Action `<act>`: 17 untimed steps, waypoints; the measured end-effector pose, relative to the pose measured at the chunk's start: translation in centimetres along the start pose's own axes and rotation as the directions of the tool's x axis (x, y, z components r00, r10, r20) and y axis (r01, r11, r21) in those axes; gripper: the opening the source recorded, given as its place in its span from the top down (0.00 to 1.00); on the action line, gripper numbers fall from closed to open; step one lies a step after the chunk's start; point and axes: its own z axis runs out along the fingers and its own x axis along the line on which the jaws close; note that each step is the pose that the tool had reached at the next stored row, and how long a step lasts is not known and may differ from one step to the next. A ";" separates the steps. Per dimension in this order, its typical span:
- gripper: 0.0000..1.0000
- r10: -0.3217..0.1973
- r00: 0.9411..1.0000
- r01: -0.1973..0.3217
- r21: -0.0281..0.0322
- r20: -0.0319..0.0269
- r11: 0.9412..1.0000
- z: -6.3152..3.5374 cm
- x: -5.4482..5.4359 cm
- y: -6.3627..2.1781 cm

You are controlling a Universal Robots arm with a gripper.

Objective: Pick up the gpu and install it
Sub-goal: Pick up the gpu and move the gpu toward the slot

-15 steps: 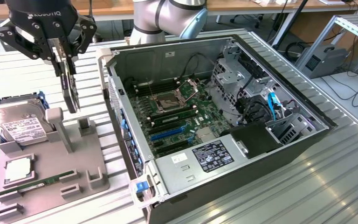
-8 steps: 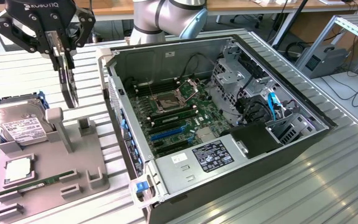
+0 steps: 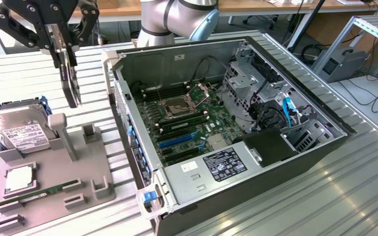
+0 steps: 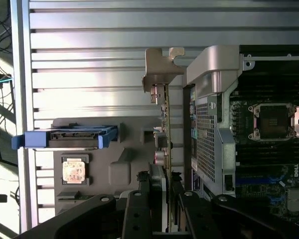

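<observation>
One gripper (image 3: 67, 46) is clamped on the gpu (image 3: 72, 83), holding it edge-on over the grey tray (image 3: 45, 163), just outside the open case (image 3: 274, 196) on the exterior view's left, so its side wall sits between card and motherboard (image 3: 189, 118). Hard drive (image 3: 15, 129), CPU chip (image 3: 19, 179) and RAM stick (image 3: 41, 191) lie on the tray. That motherboard says DELL in the wrist view; the drive's white label (image 3: 26, 138) is unreadable.

Slatted metal table (image 3: 346, 196), open computer case (image 3: 169, 59), grey fixture (image 3: 51, 182)
</observation>
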 end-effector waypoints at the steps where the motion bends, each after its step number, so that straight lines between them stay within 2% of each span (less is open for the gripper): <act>1: 0.73 0.000 1.000 0.000 0.000 0.000 1.000 -0.17 0.0 0.05; 17: 0.73 0.000 1.000 0.000 -0.001 0.000 1.000 -2.31 -0.1 0.65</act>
